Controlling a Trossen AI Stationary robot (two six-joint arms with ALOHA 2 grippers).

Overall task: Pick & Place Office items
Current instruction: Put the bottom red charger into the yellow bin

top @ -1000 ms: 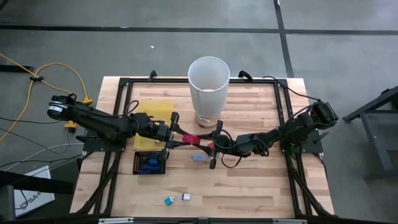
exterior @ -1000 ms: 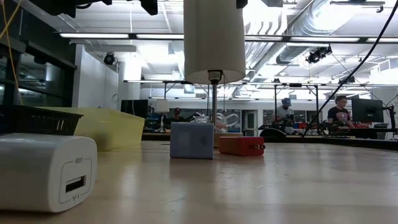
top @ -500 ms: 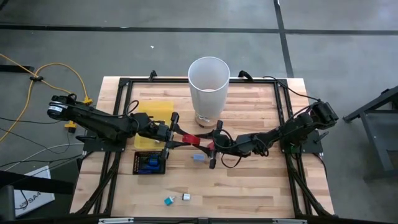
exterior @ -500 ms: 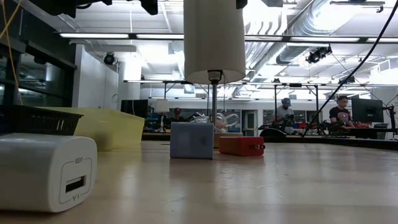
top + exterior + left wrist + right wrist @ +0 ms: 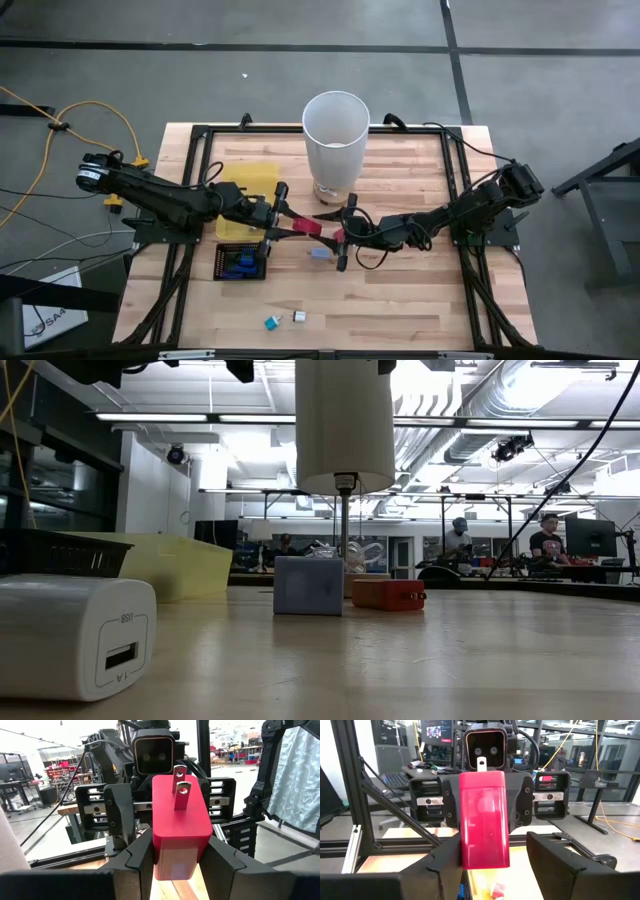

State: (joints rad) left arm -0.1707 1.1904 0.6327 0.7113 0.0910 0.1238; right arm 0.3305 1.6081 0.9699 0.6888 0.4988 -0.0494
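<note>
My left gripper is shut on a red charger block with two metal prongs, above the table's middle. My right gripper faces it, open, one finger close beside the block and the other well apart from it. A light blue block lies flat just nearer. A teal piece and a white charger cube lie by the near edge. Blue pieces sit in the black mesh tray. My left gripper pinches the red charger block by its two long sides between both fingers. The fingers come level from the table's left and lie along the block. It juts out toward my right gripper, off the wood, with the prongs on its upper face.
The tall white lamp stands just behind both grippers. The yellow tray and the black mesh tray lie under my left arm. In the low view an orange-red piece rests beside the light blue block. Bare wood shows toward the near right.
</note>
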